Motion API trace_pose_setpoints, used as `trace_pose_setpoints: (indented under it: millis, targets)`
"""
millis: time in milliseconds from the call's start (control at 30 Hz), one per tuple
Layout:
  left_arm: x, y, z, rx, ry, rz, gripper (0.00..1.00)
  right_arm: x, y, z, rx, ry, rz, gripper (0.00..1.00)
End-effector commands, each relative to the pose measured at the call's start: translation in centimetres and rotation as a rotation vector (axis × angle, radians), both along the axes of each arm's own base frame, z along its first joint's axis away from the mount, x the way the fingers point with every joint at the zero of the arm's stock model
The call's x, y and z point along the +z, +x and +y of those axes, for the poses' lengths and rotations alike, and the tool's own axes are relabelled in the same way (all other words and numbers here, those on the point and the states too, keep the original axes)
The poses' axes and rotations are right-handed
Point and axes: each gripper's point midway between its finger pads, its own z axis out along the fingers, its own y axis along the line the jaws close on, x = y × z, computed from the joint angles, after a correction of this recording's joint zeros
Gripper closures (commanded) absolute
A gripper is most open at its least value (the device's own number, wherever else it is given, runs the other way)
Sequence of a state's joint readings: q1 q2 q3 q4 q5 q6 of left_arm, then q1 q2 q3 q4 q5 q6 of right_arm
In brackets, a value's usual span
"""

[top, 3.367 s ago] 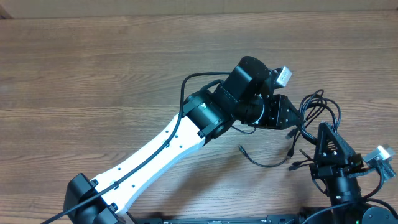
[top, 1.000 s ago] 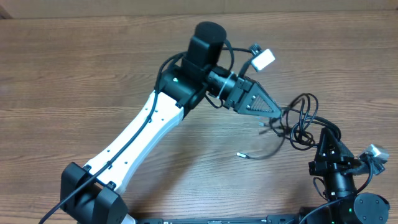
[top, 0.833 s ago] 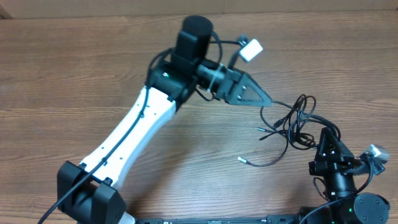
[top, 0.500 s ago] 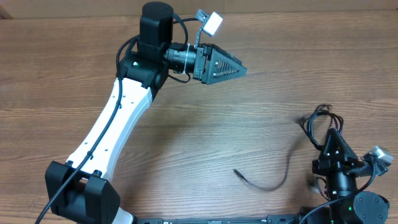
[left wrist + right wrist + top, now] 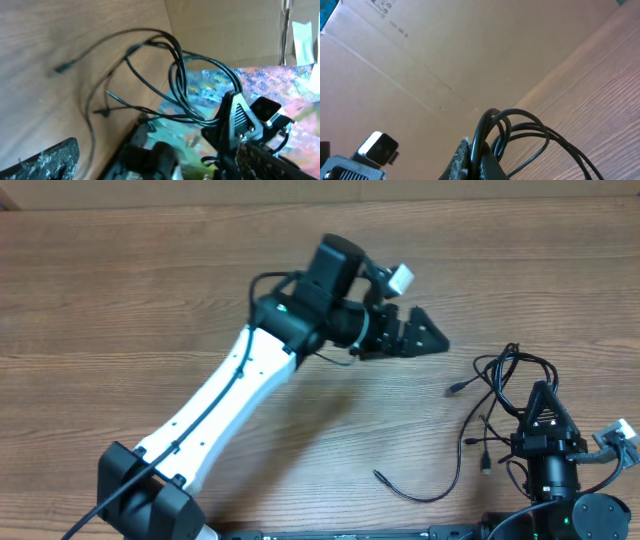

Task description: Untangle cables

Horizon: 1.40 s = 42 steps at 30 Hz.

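The cables (image 5: 508, 372) are thin black cords, looped in a bunch at the table's right side. One plug tip (image 5: 452, 390) points left, and a loose strand (image 5: 425, 496) curls toward the front edge. My right gripper (image 5: 545, 396) is shut on the bunch; in the right wrist view its fingers (image 5: 465, 159) pinch a cable loop (image 5: 492, 122). My left gripper (image 5: 432, 340) hovers left of the bunch, apart from it. It is open, with its fingertips (image 5: 47, 160) wide apart and nothing between them. The left wrist view looks onto the cables (image 5: 175, 75) and the right gripper (image 5: 236, 120).
The white left arm (image 5: 230, 400) crosses the wooden table (image 5: 120, 300) from the front left corner to the middle. The right arm's base (image 5: 572, 502) sits at the front right. A cardboard wall (image 5: 435, 55) stands behind the table.
My left gripper, earlier shut on a cord and pulling it up and left, let go and opened. It has swung back right toward the bunch, which has settled beside the right gripper.
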State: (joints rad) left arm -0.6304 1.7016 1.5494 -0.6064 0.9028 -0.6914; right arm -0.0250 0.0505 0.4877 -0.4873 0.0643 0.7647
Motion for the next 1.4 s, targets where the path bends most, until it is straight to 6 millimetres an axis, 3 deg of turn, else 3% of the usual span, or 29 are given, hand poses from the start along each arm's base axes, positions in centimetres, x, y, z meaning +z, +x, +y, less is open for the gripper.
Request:
trace_pose_setpoints:
  millis: [0, 367, 633, 700, 800, 1133, 1300, 1367]
  targets:
    - [0.8, -1.5, -1.5, 0.096, 0.040, 0.115, 0.00, 0.2, 0.0, -0.3, -0.017, 0.024, -0.015, 0.96]
    - [-0.5, -3.7, -4.1, 0.365, 0.146, 0.485, 0.00, 2.1, -0.1, 0.6, 0.040, 0.043, -0.090, 0.96]
    - [1.7, -3.5, -5.8, 0.366, 0.046, 0.506, 0.00, 4.1, -0.3, 2.1, 0.127, 0.031, -0.170, 0.96]
    - [1.8, -3.6, -6.0, 0.368, 0.044, 0.519, 0.07, 4.1, -0.3, 2.1, 0.127, 0.031, -0.170, 0.96]
    - [2.0, -3.8, -6.3, 0.361, 0.033, 0.514, 0.37, 4.1, -0.3, 2.2, 0.129, 0.031, -0.170, 0.96]
    - [2.2, -4.0, -6.5, 0.353, 0.027, 0.510, 0.39, 4.0, -0.4, 3.2, 0.203, 0.171, -0.161, 0.96]
    - [2.2, -4.0, -6.5, 0.353, 0.027, 0.510, 0.64, 3.8, -0.4, 3.3, 0.208, 0.184, -0.153, 0.96]
    - [2.2, -4.0, -6.5, 0.353, 0.027, 0.510, 0.69, 3.7, -0.4, 3.3, 0.210, 0.184, -0.147, 0.96]
